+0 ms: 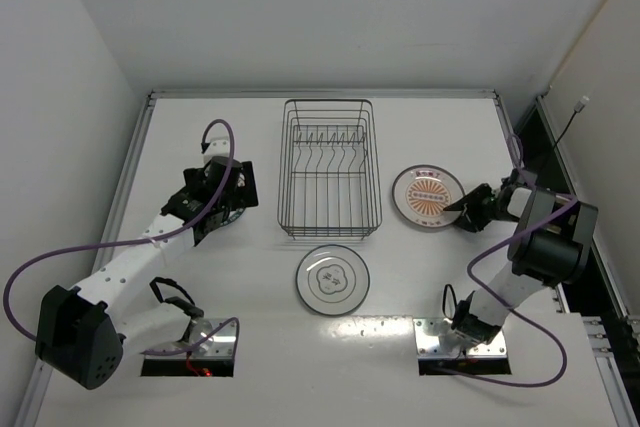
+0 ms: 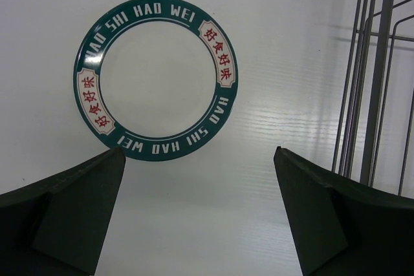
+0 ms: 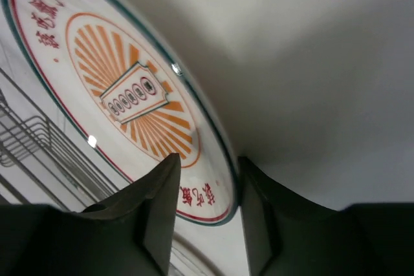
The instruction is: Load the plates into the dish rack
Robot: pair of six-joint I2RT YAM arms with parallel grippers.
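Observation:
The sunburst plate sits right of the dish rack. My right gripper is shut on its near right rim. In the right wrist view the plate is tilted, with one finger over its face and the other under its edge, around the gripper. The wavy-motif plate lies flat in front of the rack. My left gripper is open and empty left of the rack, over a green-rimmed plate.
A third plate with a green lettered rim lies on the table just ahead of the left fingers; the arm mostly hides it in the top view. The rack's wires stand to the right of the left gripper.

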